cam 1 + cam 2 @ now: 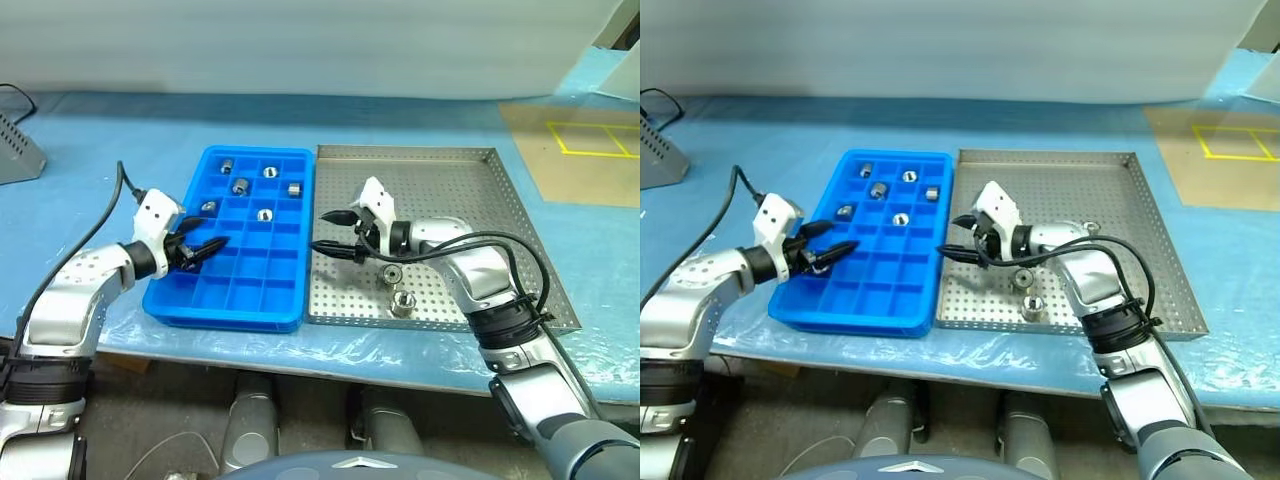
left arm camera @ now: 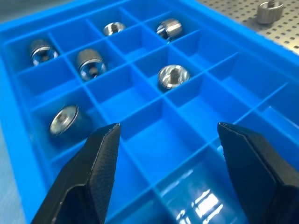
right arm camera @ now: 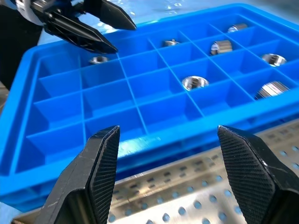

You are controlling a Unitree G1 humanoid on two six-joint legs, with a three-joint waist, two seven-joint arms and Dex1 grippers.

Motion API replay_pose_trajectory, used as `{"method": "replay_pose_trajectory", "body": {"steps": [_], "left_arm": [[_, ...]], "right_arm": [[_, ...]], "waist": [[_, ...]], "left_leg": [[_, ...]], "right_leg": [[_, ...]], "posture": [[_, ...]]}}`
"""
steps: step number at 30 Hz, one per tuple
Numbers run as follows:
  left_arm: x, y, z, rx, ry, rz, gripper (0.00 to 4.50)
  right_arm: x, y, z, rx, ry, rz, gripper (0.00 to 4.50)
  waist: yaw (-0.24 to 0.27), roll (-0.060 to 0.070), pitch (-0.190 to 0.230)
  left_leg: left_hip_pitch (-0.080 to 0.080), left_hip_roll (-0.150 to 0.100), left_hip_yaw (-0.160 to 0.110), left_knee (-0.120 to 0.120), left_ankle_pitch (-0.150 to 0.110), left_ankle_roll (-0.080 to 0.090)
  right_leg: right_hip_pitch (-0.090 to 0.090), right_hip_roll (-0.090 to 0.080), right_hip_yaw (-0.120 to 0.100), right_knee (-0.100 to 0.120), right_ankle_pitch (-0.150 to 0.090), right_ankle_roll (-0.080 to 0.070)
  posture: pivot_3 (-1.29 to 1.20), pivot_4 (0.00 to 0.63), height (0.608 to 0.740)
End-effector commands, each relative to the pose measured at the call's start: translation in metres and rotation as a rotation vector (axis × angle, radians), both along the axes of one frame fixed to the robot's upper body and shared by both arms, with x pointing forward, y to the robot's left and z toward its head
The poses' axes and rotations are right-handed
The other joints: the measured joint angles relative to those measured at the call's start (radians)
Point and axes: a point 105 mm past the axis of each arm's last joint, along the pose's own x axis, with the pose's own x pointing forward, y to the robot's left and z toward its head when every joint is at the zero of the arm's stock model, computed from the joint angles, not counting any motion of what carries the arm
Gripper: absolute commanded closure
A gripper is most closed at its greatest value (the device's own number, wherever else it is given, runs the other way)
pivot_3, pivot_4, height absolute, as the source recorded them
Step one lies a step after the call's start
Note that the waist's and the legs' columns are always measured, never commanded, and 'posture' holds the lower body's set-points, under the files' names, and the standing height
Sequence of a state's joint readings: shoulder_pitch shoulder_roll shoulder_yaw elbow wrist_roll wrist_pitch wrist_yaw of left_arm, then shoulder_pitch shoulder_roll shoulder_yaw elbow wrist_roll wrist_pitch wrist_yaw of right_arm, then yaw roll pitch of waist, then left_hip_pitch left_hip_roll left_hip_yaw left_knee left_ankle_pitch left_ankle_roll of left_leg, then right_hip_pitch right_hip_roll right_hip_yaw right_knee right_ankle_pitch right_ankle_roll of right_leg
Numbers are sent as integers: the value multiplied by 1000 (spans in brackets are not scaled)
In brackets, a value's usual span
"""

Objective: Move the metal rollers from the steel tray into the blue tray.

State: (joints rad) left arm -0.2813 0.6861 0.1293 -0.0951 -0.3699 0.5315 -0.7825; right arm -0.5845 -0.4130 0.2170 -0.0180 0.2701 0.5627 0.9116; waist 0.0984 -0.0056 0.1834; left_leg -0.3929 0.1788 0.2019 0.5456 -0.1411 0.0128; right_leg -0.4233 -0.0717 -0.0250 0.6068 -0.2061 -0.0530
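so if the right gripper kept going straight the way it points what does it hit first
Probably the near long wall of the blue tray. The right gripper hangs open over the steel tray, aimed slightly down at that wall; depth is unclear, so it might clear the rim and land in an empty compartment.

metal rollers (image 1: 241, 186): 6 in blue tray (image 1: 222, 314), 3 in steel tray (image 1: 510, 210) | trays: 2

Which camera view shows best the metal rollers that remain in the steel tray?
The right eye view: three metal rollers lie on the steel tray near the right arm. The left eye view shows only two. The left wrist view shows one, blurred, at its edge; the right wrist view shows bare tray floor.
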Motion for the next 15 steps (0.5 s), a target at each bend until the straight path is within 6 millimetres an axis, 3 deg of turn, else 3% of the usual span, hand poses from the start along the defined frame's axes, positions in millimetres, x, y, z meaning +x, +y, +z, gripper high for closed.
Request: {"method": "replay_pose_trajectory", "body": {"steps": [1, 6, 13, 15], "left_arm": [[4, -11, 12, -6, -43, -46, 1010], [-1, -49, 43, -92, -134, -229, 1010], [12, -92, 49, -57, -141, -434, 1010], [14, -114, 46, -52, -134, -526, 1010]], "right_arm": [[-4, -1, 14, 29, -52, -2, 1129], [-8, -16, 25, 48, -59, -39, 1129], [-15, -64, 24, -4, -60, -183, 1129], [-15, -78, 26, -9, -70, -246, 1129]], "waist": [[-3, 0, 0], [-6, 0, 0], [-7, 0, 0], [-15, 0, 0]], "left_leg": [[0, 0, 0, 0, 0, 0], [0, 0, 0, 1, 0, 0], [0, 0, 0, 2, 0, 1], [0, 0, 1, 3, 0, 1]], "right_leg": [[0, 0, 0, 0, 0, 0], [0, 0, 0, 0, 0, 0], [2, 0, 0, 0, 0, 0], [2, 0, 0, 0, 0, 0]], "posture": [[20, 150, 740], [-50, 150, 740], [-156, 150, 740], [-203, 150, 740]]}}
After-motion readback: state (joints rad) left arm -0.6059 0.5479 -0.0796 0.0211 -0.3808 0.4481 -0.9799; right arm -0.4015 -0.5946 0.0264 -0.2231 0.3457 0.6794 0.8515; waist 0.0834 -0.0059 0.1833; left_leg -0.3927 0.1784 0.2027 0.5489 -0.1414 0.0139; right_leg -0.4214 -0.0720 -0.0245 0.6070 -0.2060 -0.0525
